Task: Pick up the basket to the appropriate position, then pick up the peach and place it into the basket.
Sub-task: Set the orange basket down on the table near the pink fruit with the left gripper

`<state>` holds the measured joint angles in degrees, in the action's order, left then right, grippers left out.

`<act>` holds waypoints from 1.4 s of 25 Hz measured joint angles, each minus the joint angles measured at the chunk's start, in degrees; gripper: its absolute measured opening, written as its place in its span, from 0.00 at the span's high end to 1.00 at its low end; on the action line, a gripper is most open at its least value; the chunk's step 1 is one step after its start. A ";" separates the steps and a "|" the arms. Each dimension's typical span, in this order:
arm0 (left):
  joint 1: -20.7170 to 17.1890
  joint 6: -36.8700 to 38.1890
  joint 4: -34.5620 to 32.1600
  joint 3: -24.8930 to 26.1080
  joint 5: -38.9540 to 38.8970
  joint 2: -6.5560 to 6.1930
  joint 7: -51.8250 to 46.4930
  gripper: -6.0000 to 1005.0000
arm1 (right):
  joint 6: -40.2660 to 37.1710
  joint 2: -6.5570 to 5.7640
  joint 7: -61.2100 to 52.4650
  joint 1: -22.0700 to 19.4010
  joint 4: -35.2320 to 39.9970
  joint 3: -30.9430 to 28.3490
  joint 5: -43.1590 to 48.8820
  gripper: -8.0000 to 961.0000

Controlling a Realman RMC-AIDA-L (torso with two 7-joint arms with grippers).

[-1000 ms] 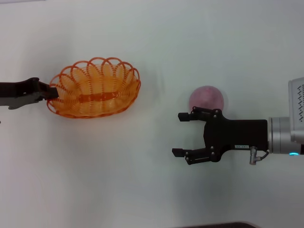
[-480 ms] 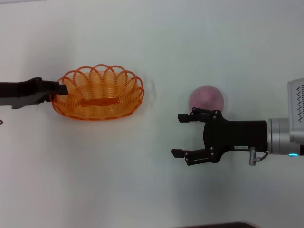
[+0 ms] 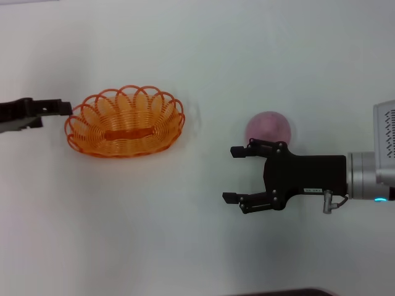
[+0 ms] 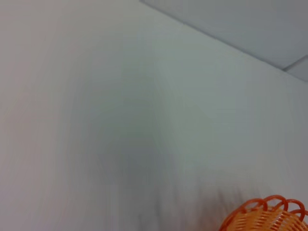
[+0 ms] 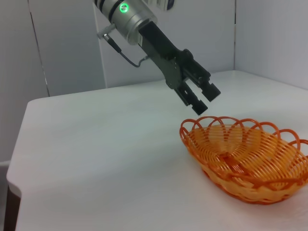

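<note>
Over on the left, the robot's left claw is hovering just off the left end of the oval orange basket of looped wire, its two black fingers sitting slightly parted with nothing between them, poised a little above the scalloped rim rather than pinching it. That basket is resting flat on the plain white desk, open side up, with its long axis running across the head view; a small arc of its rim is peeking into the left wrist view too. Moving rightward, a bare stretch of desk is separating the basket from the round pinkish-purple fuzzy peach, which is sitting on the surface well apart from the basket. Just in front of the peach, on the robot's side, the right claw is hanging with its fingers spread wide, pointing toward the basket, gripping nothing; its upper finger is lying close beside the fruit.
</note>
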<state>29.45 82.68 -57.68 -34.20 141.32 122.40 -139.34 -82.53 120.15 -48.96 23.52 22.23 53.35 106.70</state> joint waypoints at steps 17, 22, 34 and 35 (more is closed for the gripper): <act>-5.16 4.51 0.63 0.34 -11.19 -0.64 38.40 0.12 | 0.07 0.00 0.01 0.41 0.01 0.00 0.09 0.02; -5.40 8.80 1.29 0.50 -12.18 -0.62 43.84 0.12 | 0.14 0.00 0.01 0.46 0.01 0.00 0.09 0.02; -12.93 14.26 0.96 0.97 -15.06 1.46 61.04 0.12 | -0.12 0.00 0.01 0.56 0.01 -0.01 0.07 0.02; -13.90 14.28 1.21 0.98 -15.85 1.48 62.39 0.12 | -0.13 0.00 0.01 0.56 0.01 0.00 0.05 0.02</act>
<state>15.56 96.96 -56.46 -33.22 125.46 123.88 -76.95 -82.66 120.15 -48.95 24.08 22.24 53.35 106.75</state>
